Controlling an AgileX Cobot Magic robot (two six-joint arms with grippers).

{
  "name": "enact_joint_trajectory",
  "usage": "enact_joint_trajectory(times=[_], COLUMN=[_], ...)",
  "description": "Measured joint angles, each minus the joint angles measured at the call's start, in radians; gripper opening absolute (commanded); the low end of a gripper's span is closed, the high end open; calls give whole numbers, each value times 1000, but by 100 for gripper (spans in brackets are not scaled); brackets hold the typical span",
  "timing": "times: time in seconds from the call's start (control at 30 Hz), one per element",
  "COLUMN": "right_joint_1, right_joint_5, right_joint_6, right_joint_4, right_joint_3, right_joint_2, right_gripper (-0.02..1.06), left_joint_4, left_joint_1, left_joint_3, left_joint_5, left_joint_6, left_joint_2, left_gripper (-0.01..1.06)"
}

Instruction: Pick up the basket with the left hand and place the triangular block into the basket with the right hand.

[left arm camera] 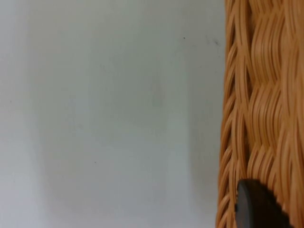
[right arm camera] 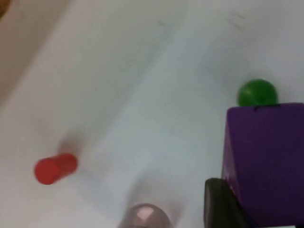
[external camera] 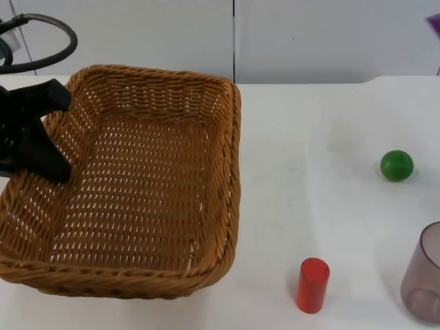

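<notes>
A large woven wicker basket [external camera: 227,172] fills the left half of the top view. My left gripper [external camera: 48,134] grips its left wall, black fingers [external camera: 51,165] over the rim. The left wrist view shows the wicker wall [left arm camera: 266,109] against one black fingertip [left arm camera: 256,206]. My right gripper [right arm camera: 266,211] is shut on a purple block [right arm camera: 266,156], with one fingertip [right arm camera: 221,204] beside it. I cannot tell the block's full shape. A purple corner [external camera: 434,24] shows at the upper right edge of the top view.
On the white table right of the basket are a green ball [external camera: 397,166], an upright red cylinder [external camera: 313,284] and a translucent cup [external camera: 426,275]. The right wrist view looks down on the ball [right arm camera: 257,93], cylinder [right arm camera: 54,168] and cup [right arm camera: 145,216].
</notes>
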Motion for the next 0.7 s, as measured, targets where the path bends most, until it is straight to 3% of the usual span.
enact_joint_trajectory(times=[0.17, 0.2, 0.3, 0.6, 0.7], right_joint_1=[242, 242, 360, 514, 530], right_joint_5=[-205, -205, -284, -360, -386], right_joint_6=[108, 108, 130, 136, 138], right_joint_4=[-75, -75, -79, -79, -79], right_joint_3=[-6, -6, -51, -194, -205], right_joint_2=[11, 11, 74, 323, 385], right_gripper=[0, 0, 0, 1, 14], left_joint_4=[-15, -15, -20, -35, -36], left_joint_1=[0, 0, 0, 0, 0], left_joint_3=[0, 0, 0, 0, 0], left_joint_5=[0, 0, 0, 0, 0], left_joint_6=[9, 9, 9, 26, 28], left_joint_2=[0, 0, 0, 0, 0], left_gripper=[0, 0, 0, 0, 0])
